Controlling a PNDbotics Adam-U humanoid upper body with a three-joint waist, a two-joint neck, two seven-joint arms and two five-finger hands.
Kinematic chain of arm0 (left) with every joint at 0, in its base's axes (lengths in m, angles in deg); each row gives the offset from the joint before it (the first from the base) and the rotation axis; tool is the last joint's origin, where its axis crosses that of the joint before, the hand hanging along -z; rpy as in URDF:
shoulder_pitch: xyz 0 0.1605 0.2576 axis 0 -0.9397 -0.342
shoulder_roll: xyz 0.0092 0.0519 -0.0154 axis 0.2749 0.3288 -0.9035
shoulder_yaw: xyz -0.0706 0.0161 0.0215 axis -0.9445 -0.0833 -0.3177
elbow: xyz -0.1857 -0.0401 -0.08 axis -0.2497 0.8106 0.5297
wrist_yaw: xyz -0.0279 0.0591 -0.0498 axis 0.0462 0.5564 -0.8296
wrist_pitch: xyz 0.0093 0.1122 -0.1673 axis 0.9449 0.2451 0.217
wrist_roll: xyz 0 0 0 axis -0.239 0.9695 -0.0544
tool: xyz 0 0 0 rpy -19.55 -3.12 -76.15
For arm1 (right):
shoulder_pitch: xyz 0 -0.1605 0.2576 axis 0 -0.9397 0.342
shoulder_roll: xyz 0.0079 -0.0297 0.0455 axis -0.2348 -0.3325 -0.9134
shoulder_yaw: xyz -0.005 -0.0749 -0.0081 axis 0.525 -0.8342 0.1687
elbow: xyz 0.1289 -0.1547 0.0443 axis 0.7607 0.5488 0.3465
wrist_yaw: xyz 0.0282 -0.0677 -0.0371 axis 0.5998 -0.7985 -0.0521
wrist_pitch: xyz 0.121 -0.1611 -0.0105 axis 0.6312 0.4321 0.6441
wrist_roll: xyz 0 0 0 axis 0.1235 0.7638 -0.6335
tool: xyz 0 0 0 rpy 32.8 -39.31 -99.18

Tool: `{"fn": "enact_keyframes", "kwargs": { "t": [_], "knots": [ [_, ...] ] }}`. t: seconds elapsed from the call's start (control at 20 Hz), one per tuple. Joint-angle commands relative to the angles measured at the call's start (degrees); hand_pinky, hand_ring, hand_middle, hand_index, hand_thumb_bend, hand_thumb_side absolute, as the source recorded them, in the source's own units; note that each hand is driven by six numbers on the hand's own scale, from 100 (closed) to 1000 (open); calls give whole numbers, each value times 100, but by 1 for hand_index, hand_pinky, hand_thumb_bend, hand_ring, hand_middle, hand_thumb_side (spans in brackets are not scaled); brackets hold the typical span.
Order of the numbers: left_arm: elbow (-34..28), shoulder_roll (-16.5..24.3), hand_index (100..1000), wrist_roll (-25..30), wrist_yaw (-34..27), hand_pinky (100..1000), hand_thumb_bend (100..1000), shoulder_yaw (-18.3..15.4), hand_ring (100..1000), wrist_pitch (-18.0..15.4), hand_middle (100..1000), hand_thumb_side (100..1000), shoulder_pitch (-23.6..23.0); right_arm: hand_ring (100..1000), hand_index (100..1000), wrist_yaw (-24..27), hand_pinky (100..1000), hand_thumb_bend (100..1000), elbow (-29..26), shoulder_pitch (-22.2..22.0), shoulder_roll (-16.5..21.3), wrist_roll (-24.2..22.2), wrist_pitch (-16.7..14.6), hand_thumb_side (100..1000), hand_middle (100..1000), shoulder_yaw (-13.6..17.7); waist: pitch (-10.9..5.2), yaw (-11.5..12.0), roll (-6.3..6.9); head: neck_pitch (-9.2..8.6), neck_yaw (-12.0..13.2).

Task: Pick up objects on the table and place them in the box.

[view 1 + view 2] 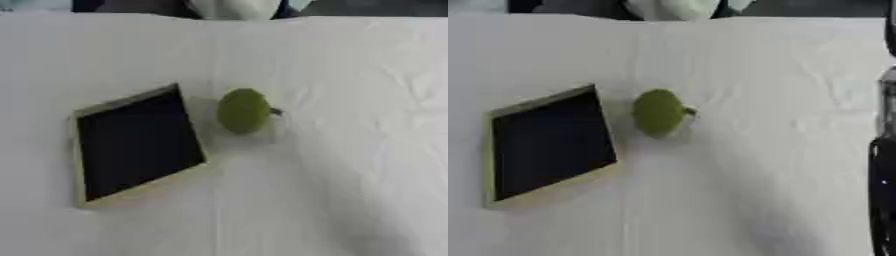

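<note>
A table (350, 190) covered with a white, lightly creased cloth fills nearly the whole of both views. Its far edge runs along the top, where a dark background and part of a pale rounded shape show beyond it.

The box (136, 145) lies on the left half of the table. It is rectangular, turned at an angle so that one corner points toward the near left. Its rim is pale yellowish and its inside is dark; nothing can be made out within it.

A dark upright part of the robot's right arm (883, 165) shows only in the right eye view, along the right edge, running from about mid-height down to the bottom. It stands well apart from the box and from the green object. No hand can be made out on it, so whether the right hand is released, clenched or grasping anything cannot be told. The left hand does not appear in either view.

The green object (243, 110) rests on the cloth just beside the upper right side of the box, close to it; the two are not touching. It is rounded and olive-green, with a small dark stub protruding from its right side.
</note>
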Motion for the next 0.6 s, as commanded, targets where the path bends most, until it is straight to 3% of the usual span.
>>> {"fn": "enact_keyframes", "kwargs": {
  "t": [0.05,0.6],
  "knots": [
    [-112,112,661,-9,27,498,100,-20,684,-3,611,474,57,820,869,-7,738,100,-122,52,120,-27,-7,490,750,7,-127,-5,23,-51,15],
    [-112,105,662,-27,29,499,100,-27,684,14,610,473,85,837,881,-216,745,100,-122,90,199,-202,138,480,765,-65,-134,73,-5,-86,110]
  ]
}}
